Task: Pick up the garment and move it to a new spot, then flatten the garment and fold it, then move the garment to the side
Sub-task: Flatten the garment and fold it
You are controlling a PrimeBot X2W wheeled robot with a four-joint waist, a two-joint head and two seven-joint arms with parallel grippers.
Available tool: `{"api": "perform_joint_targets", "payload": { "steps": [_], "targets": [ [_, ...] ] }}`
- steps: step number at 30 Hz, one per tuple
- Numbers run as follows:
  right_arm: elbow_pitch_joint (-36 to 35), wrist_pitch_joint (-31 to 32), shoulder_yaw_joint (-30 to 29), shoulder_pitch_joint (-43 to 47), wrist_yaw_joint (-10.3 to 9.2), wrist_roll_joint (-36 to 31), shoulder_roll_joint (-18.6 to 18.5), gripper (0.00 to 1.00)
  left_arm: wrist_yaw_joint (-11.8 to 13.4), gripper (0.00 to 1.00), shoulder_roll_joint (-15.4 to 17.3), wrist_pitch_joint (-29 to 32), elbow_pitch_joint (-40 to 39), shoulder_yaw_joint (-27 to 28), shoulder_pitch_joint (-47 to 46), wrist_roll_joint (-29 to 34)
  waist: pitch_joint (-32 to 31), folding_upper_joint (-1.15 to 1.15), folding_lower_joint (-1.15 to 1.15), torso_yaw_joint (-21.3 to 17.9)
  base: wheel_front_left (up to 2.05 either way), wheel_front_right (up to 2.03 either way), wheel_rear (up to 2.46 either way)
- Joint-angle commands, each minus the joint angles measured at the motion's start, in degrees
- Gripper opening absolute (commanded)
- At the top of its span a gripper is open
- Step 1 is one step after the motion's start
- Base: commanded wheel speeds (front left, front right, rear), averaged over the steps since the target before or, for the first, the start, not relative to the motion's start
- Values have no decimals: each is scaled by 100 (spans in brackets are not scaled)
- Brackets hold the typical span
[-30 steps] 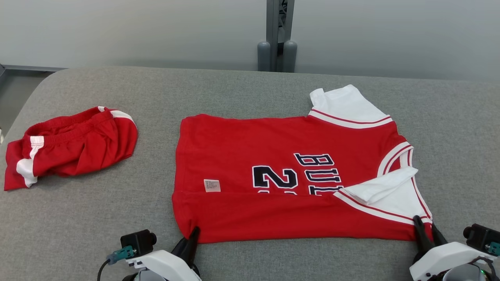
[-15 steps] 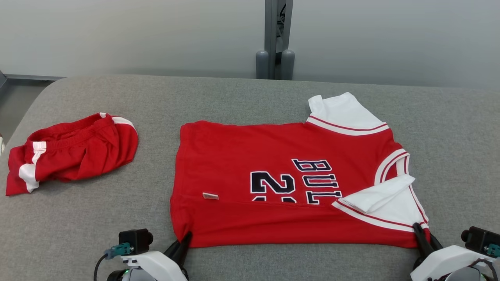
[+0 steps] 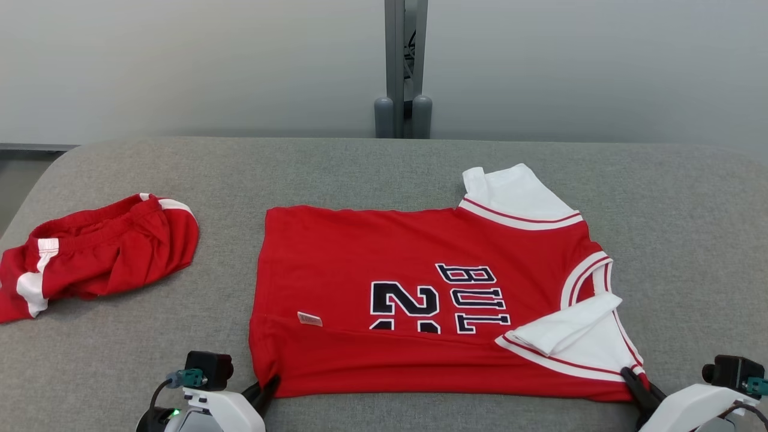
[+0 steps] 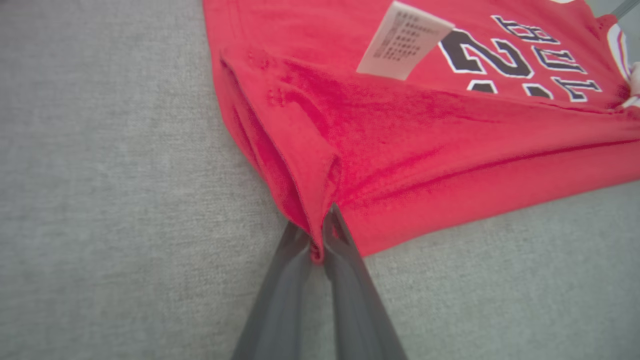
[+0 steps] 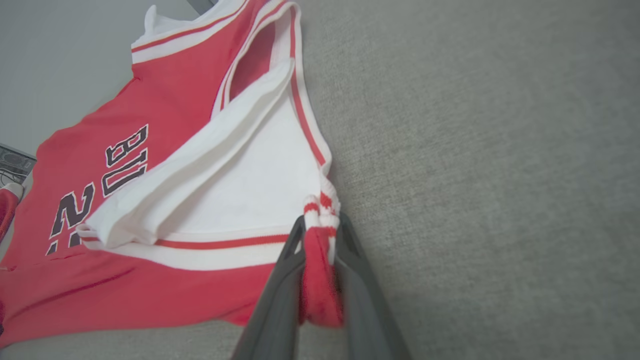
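The garment (image 3: 384, 270) is a red jersey with white sleeves and black lettering, lying flat on the grey table with its near strip folded over. My left gripper (image 3: 269, 384) is shut on the garment's near left corner (image 4: 315, 235). My right gripper (image 3: 635, 384) is shut on the near right corner by the white sleeve (image 5: 320, 260). Both held corners are bunched between the dark fingers, and the near edge is slightly lifted. A white label (image 4: 402, 42) stands up from the fold.
Crumpled red shorts with white stripes (image 3: 96, 255) lie at the table's left. A grey post (image 3: 403, 66) stands behind the table's (image 3: 690, 240) far edge against a pale wall. Bare grey cloth surface lies to the garment's right and far side.
Both grippers have gone from open to shut on the garment's near corners and drawn them slightly toward me. The head camera has tilted, shifting the whole scene down in view.
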Motion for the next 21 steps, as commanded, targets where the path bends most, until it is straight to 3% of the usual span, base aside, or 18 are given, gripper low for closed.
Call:
{"api": "perform_joint_targets", "payload": {
  "steps": [1, 9, 16, 21],
  "targets": [
    [18, 87, -42, 163, -46, 38, -100, 0, 33, 0, 129, 83, 61, -25, 87, 25, -27, 0, 0, -16, 0, 0, 0],
    [-493, 548, -366, 657, -46, 230, -31, 0, 26, 0, 382, 753, -355, -234, 400, -102, -140, 0, 0, -62, 0, 0, 0],
    [-906, 1066, -936, 1257, -47, 135, 110, 0, 28, 0, 934, 1378, -1123, -358, 751, -196, -196, 0, 0, -49, 0, 0, 0],
    [-1402, 1623, -1352, 1759, -47, -6, 310, 0, 167, 0, 1343, 1831, -1866, -395, 1031, -299, -237, 0, 0, -24, 0, 0, 0]
  ]
}}
